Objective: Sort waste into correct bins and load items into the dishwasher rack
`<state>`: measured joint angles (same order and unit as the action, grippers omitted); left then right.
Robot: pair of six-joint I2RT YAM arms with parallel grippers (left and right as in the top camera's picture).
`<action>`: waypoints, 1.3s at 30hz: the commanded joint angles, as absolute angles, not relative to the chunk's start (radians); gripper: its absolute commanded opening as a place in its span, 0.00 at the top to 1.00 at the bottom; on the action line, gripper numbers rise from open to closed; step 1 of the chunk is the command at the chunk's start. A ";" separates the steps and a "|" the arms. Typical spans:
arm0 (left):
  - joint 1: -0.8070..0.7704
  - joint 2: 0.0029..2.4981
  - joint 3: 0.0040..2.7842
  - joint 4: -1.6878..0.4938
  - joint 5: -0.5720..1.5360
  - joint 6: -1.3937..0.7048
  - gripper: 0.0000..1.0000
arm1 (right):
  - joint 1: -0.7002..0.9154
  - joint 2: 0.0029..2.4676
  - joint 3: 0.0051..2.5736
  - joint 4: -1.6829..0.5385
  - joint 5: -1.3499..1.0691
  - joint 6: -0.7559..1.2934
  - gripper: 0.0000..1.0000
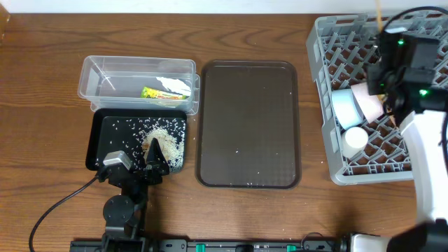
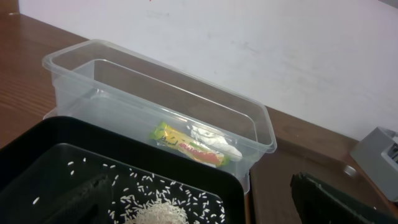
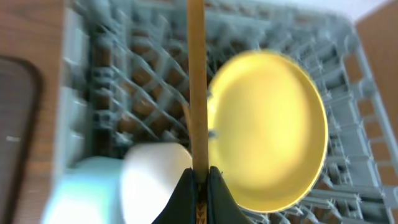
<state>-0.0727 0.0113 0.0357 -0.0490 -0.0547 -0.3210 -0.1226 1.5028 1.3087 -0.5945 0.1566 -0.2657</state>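
The clear tub (image 1: 98,73) holds the green-and-yellow wrapper (image 1: 164,92), also in the left wrist view (image 2: 193,146). The black tray (image 1: 105,126) holds loose rice grains (image 1: 164,140). My left gripper (image 1: 155,159) is open and empty, well above the rice (image 2: 155,211). My right gripper (image 3: 200,180) is shut on the wooden chopsticks (image 3: 196,81) and holds them over the grey rack (image 1: 329,42). In the rack are the pale-yellow plate (image 3: 267,130) on edge, the white bowl (image 3: 155,177) and the light-blue bowl (image 3: 87,186).
A large dark brown serving tray (image 1: 248,126) lies between the black tray and the rack, with a few stray grains on it. The left arm's cable runs across the wooden table at the front left.
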 commanded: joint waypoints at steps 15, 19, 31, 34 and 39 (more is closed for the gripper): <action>-0.066 0.006 0.004 -0.066 -0.060 -0.330 0.06 | -0.175 1.560 1.311 -0.576 0.180 -0.260 0.37; -0.066 0.006 0.004 -0.065 -0.060 -0.330 0.06 | -0.143 1.414 1.311 -0.651 0.000 -0.178 0.37; -0.066 0.006 0.004 -0.066 -0.060 -0.330 0.06 | 0.166 1.036 1.311 -0.909 -0.425 0.016 0.01; -0.066 0.006 0.004 -0.066 -0.060 -0.330 0.06 | 0.235 1.000 1.311 -0.923 -0.450 0.047 0.01; -0.066 0.006 0.004 -0.066 -0.060 -0.330 0.06 | 0.257 0.978 1.311 -0.976 -0.439 0.043 0.01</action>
<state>-0.0727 0.0113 0.0357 -0.0490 -0.0547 -0.3214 0.2417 0.9859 1.3067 -0.9470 -0.4217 0.0154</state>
